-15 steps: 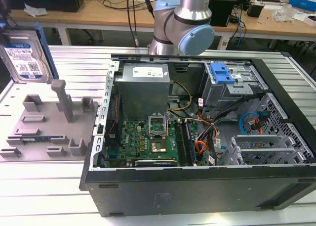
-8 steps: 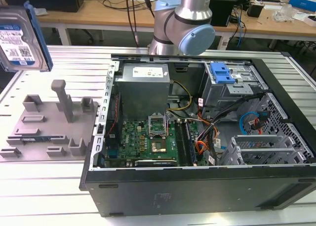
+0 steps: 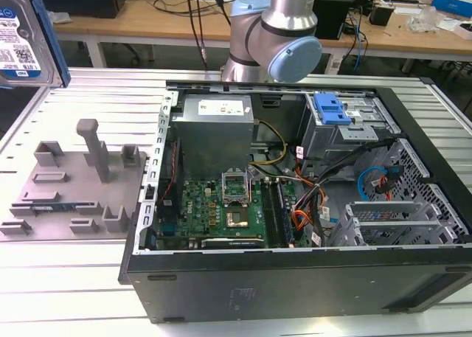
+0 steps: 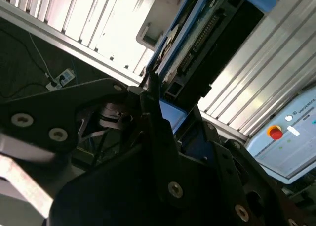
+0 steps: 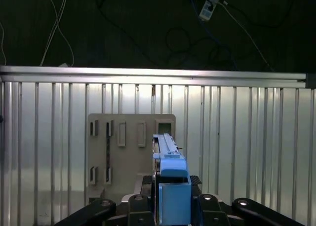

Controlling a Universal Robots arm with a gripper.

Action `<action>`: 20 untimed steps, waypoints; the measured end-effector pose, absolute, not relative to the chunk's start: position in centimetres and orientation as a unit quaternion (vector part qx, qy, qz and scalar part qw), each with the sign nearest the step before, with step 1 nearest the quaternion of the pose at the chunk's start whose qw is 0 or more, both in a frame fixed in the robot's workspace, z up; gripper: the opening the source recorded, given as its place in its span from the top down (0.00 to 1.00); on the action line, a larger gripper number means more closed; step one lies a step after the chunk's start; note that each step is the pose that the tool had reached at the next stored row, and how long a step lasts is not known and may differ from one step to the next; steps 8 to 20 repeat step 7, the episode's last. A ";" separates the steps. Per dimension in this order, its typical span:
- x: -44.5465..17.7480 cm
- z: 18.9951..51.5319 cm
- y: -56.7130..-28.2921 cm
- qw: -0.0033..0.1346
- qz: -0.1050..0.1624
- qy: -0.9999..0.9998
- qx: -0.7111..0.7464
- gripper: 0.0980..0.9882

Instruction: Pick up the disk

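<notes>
Exterior view: disk (image 3: 23,38) aloft at exterior view's left, label facing camera, well above grey fixture (image 3: 77,186) on ribbed table (image 3: 88,94). Open computer case (image 3: 295,204) sits toward exterior view's right, arm (image 3: 269,27) behind it.

Second wrist view: claw (image 4: 163,105) clenched on disk (image 4: 207,33); dark fingers (image 4: 155,112) press its near end, disk reaching away over table slats (image 4: 276,67).

First wrist view: disk (image 5: 170,176) edge-on between claw (image 5: 170,206) jaws, blue rail up, directly above fixture (image 5: 126,147) on table (image 5: 247,137).
</notes>
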State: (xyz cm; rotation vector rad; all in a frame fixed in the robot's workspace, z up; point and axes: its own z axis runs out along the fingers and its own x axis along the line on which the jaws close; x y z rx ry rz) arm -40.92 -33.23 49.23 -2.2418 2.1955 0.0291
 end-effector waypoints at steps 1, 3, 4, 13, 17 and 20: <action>-40.9 49.2 -33.2 0.002 0.009 0.700 -0.714 0.70; -40.9 49.2 -33.2 0.002 0.009 0.700 -0.714 0.70; -40.9 49.3 -33.2 0.002 0.009 0.700 -0.714 0.70; -40.9 49.3 -33.2 0.002 0.009 0.700 -0.714 0.70; -40.9 49.3 -33.2 0.002 0.009 0.700 -0.714 0.70; -40.9 49.3 -33.2 0.002 0.009 0.700 -0.714 0.70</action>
